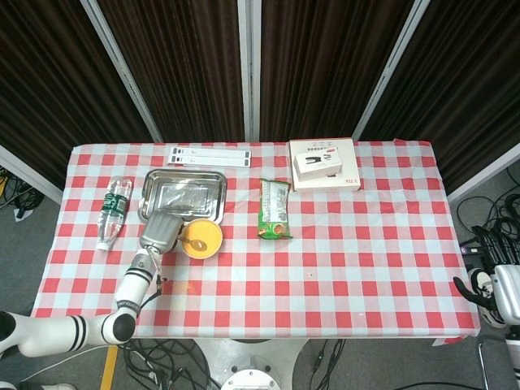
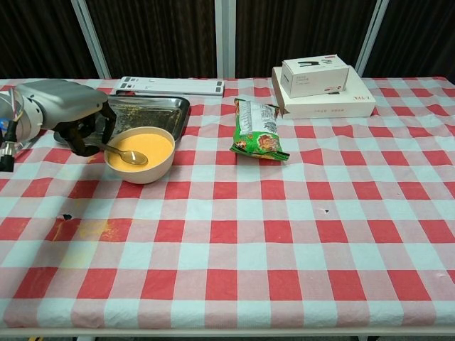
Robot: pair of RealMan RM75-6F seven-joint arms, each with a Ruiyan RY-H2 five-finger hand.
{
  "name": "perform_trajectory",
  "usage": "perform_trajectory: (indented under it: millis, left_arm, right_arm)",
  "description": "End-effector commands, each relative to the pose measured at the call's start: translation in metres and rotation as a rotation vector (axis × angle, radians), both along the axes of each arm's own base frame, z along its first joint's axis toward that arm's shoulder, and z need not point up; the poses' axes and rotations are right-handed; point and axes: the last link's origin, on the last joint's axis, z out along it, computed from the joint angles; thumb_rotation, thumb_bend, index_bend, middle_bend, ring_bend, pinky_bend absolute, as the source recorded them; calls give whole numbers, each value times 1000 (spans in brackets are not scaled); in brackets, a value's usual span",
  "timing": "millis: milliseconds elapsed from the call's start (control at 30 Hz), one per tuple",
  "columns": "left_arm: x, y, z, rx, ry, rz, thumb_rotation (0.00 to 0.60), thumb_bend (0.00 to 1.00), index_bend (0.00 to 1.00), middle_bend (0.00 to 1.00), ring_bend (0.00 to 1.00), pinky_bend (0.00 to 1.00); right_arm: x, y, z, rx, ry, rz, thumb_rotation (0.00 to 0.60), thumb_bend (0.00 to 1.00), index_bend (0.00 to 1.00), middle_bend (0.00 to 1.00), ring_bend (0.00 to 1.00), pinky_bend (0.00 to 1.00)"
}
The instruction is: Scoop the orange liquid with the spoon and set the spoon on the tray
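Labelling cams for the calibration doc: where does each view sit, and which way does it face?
Head view: high above the near table edge, looking steeply down; shows the left arm, left hand and, at the right edge, the right hand.
Chest view: low at the near edge, looking across the table to the curtains; shows only the left hand.
Shared: bowl, spoon, tray, snack bag, boxes.

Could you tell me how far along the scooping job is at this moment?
Done: the left hand holds the spoon, whose bowl sits in the orange liquid inside the bowl. In hand: the scoop itself; the spoon is not lifted clear. Left: raising the spoon and setting it on the metal tray behind the bowl. The right hand waits off the table's edge.
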Motion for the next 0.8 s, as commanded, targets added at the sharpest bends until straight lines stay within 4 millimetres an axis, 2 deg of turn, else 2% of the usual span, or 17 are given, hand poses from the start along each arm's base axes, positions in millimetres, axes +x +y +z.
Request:
perform_trajectory:
  millis: [33,600,800]
  left_arm:
    - [-1,0,0,1,-1,2,600,405,578,1000,920,939]
    - [3,1,4,13,8,-14,600,460,646,1000,924,940]
    - [15,11,14,60,38,-39,600,474,659,1000,928,943]
  right_arm:
    - [0,0,0,-1,0,0,600,177,52,79,0,49]
    - [0,1,0,0,0,1,600,177,52,79,0,49]
    - [1,0,1,0,0,6,600,177,52,79,0,49]
